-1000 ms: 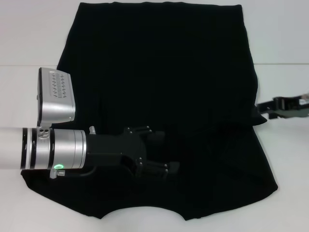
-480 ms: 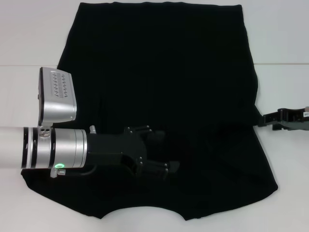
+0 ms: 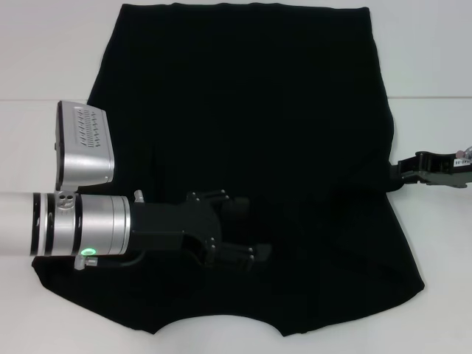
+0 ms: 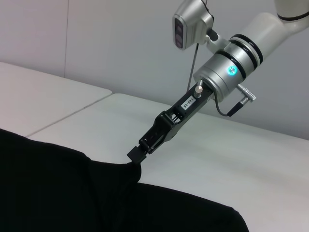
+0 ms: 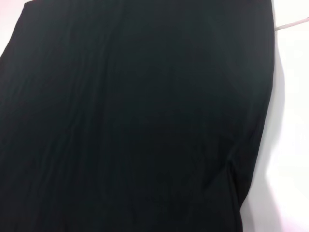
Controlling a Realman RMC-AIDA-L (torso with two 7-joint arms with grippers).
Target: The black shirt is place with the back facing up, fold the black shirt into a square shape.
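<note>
The black shirt (image 3: 251,96) lies spread flat on the white table, plain side up, with no lettering showing. My left gripper (image 3: 254,230) hovers open over the shirt's near left part, its fingers (image 3: 237,207) spread apart with nothing between them. My right gripper (image 3: 396,171) is at the shirt's right edge. In the left wrist view the right gripper (image 4: 136,154) is closing on that edge, and the black shirt (image 4: 48,188) rises in a small peak at its tip. The right wrist view is mostly filled by the black shirt (image 5: 120,121).
The white table (image 3: 44,59) shows on both sides of the shirt, with a seam line running across it. Bare table (image 4: 217,159) lies beyond the shirt's right edge, under the right arm. The shirt's far hem reaches the head view's top edge.
The right gripper has moved a little lower and closed further at the shirt's right edge. The left arm has shifted very slightly; the shirt lies as before.
</note>
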